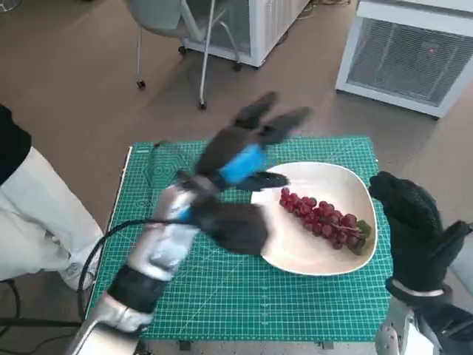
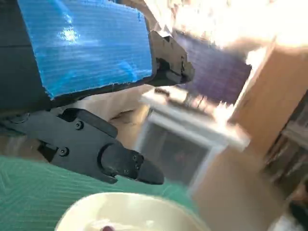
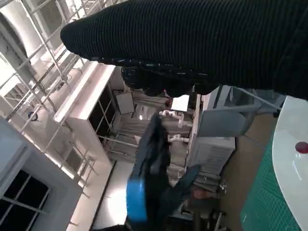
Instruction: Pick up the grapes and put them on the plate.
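Lying on the white plate [image 1: 295, 255], toward its right side: the red grapes [image 1: 323, 220]. Raised above the green mat [image 1: 222, 296], fingers spread and empty: left hand [image 1: 247, 159]. Beside the plate's right edge, also released, holding nothing: right hand [image 1: 414, 225].

Red grapes [image 1: 322, 220] lying across white plate [image 1: 295, 255]

No text can be read; the green cutting mat [image 1: 222, 288] bears grid markings, perhaps numbered
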